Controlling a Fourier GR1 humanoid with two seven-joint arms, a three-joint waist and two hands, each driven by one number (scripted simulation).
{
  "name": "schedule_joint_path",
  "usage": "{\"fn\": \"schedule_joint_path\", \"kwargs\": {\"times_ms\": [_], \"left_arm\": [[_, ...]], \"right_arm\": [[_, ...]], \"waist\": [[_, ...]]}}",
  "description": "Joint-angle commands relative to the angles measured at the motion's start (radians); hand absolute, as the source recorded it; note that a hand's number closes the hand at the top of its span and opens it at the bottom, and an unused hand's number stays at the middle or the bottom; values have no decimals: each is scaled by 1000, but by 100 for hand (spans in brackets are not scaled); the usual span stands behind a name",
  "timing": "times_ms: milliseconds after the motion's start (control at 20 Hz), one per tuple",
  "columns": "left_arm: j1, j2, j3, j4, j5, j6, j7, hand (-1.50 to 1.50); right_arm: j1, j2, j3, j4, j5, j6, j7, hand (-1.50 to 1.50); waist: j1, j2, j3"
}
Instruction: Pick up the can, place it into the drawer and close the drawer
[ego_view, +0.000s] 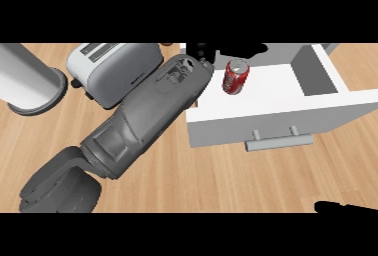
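The red can lies inside the open white drawer, towards its left rear part, apart from the walls. The left hand reaches to the drawer's rear left corner, just beside the can; its fingers are mostly cut off by the view's top edge, so I cannot tell whether they are spread or curled. At the tabletop's near right edge only a dark sliver of the right hand shows, its fingers unreadable.

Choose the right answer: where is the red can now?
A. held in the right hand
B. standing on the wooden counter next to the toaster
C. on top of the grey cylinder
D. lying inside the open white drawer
D: the red can lies on the floor of the open white drawer.
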Motion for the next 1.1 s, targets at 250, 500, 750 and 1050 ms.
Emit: {"fn": "schedule_joint_path", "kwargs": {"times_ms": [250, 500, 750, 1050], "left_arm": [[-55, 0, 45, 4, 50, 1, -41, -150], [-35, 0, -32, -70, 47, 89, -4, -150], [-55, 11, -1, -45, 20, 53, 36, -150], [-16, 22, 2, -107, -13, 69, 70, -150]], "right_arm": [[-69, -82, 101, -2, 315, -29, -6, -150], [-113, -103, 209, 117, 545, -71, -29, -150], [-98, -78, 319, 254, 746, -162, -55, -150], [-178, -54, 321, 533, 872, -311, -101, -150]], "waist": [[53, -9, -2], [67, -15, -1], [112, -26, -1], [127, -28, 0]]}}
